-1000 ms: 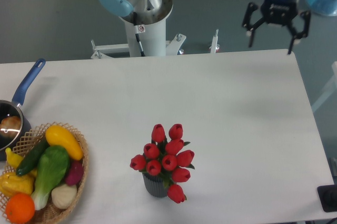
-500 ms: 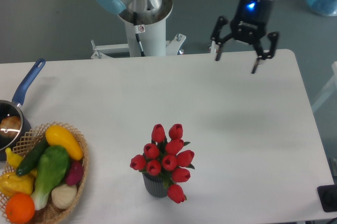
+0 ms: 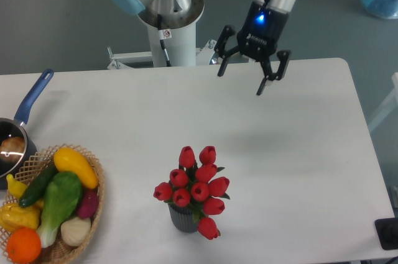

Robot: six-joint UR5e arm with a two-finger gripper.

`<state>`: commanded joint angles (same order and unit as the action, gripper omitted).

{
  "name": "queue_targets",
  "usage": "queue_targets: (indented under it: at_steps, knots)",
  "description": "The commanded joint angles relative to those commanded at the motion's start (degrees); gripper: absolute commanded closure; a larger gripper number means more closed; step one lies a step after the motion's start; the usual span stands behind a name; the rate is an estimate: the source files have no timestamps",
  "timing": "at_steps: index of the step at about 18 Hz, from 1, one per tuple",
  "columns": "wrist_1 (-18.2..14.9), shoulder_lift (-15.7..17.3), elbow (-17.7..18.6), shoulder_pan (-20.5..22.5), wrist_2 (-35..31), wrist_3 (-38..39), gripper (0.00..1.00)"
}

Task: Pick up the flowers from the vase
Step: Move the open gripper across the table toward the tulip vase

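Note:
The flowers (image 3: 196,188), a bunch of red tulip buds with green leaves, stand upright in the vase (image 3: 182,219), a small dark grey ribbed cylinder near the table's front edge. My gripper (image 3: 242,83) is open and empty. It hangs over the back middle of the table, far behind the flowers and a little to their right. Its two dark fingers point down and are spread wide.
A wicker basket (image 3: 96,189) of colourful vegetables sits at the front left. A blue-handled saucepan (image 3: 15,140) lies at the left edge. The arm's white base (image 3: 171,28) stands behind the table. A dark object (image 3: 388,234) sits at the front right corner.
My gripper has moved left and forward, from beyond the table's back right corner to over the back middle. It stays open. The flowers and vase have not moved.

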<state>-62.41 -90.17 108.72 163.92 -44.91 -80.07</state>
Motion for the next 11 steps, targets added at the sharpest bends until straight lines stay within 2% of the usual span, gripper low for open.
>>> queue_targets:
  at_steps: [4, 7, 11]
  knots:
    - [1.85, -2.81, -0.26, -0.97, 0.09, 0.0, 0.0]
    - [7.29, -8.17, -0.88, -3.15, 0.44, 0.44, 0.0]
    - [9.33, -10.72, -2.19, -4.83, 2.71, 4.03, 0.0]
